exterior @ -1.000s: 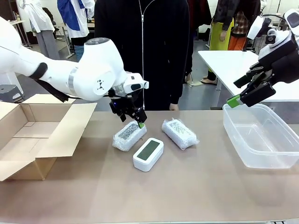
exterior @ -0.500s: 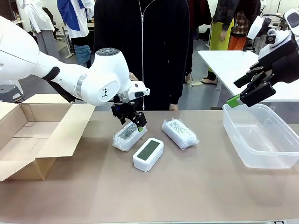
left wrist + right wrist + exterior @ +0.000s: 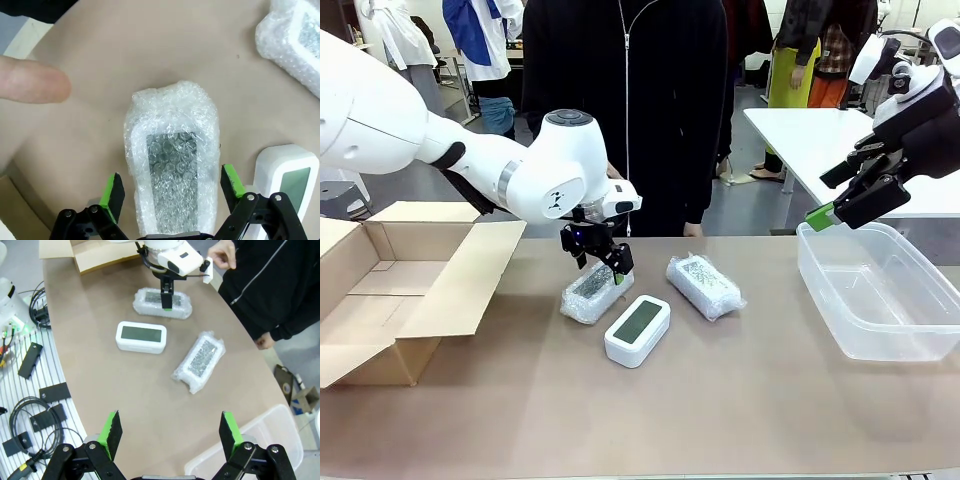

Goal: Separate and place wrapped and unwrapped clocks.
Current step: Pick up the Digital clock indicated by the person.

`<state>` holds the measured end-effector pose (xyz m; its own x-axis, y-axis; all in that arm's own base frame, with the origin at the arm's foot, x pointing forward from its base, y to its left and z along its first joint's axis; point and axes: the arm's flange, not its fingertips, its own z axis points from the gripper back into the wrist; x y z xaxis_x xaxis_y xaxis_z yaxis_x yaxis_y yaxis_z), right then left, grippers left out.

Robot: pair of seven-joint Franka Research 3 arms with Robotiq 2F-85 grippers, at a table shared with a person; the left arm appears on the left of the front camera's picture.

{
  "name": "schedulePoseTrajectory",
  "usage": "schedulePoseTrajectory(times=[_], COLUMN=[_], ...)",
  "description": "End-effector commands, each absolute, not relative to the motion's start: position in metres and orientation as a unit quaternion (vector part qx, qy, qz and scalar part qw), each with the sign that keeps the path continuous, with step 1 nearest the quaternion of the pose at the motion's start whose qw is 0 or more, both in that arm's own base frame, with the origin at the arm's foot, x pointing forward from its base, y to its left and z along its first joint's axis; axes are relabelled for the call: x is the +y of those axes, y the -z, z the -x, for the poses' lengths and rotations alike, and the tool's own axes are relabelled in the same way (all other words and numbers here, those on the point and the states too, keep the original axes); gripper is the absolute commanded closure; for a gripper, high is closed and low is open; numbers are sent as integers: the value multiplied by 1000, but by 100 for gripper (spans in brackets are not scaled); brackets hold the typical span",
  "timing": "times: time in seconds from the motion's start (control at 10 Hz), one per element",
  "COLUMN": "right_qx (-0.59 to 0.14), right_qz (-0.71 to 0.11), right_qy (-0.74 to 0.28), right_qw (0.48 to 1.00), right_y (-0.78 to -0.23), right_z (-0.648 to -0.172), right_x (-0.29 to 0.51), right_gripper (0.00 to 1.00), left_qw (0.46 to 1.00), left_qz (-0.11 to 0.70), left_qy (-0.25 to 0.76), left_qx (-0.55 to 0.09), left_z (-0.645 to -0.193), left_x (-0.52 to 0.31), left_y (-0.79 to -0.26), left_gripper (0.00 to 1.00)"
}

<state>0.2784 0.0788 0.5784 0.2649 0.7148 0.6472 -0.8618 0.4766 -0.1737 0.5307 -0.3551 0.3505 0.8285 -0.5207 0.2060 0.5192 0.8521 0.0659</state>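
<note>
Just over wrapped bundle point(image 3: 172, 125): left claw point(image 3: 171, 186)

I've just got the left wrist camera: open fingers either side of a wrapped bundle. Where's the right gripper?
Observer: The right gripper hangs open in the air, by the left end of a clear tub on the table's right side.
Operator: And on the left side, anywhere to put things?
Observer: An open cardboard box sits at the table's left end, flaps spread.
Operator: There's a fingertip at my picture's edge. Whose is it?
Observer: A person in a dark zipped top stands at the far side, just behind your bundle.
</note>
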Motion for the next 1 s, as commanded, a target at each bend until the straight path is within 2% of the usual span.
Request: schedulePoseTrajectory(times=[0.0, 0.2, 0.7, 0.8, 0.9], right_qx=[-340, -340, -340, -340, -340], right_qz=[-116, -116, -116, -116, -116], right_qy=[-501, -501, -501, -501, -501], right_qw=[787, 787, 787, 787, 787], right_y=[-577, -577, -577, -577, -577], right_z=[-278, -278, -278, -278, -278], right_x=[78, 78, 78, 78, 78], right_gripper=[0, 0, 0, 0, 0], left_qw=[959, 958, 957, 959, 960], left_qz=[-21, -22, -32, -35, -33], left_qy=[265, 278, 280, 274, 271], left_qx=[-95, -73, -69, -64, -63], left_z=[-541, -541, -545, -546, -546], left_x=[-366, -368, -371, -369, -369], left_y=[-346, -339, -328, -327, -327], left_gripper=[0, 0, 0, 20, 20])
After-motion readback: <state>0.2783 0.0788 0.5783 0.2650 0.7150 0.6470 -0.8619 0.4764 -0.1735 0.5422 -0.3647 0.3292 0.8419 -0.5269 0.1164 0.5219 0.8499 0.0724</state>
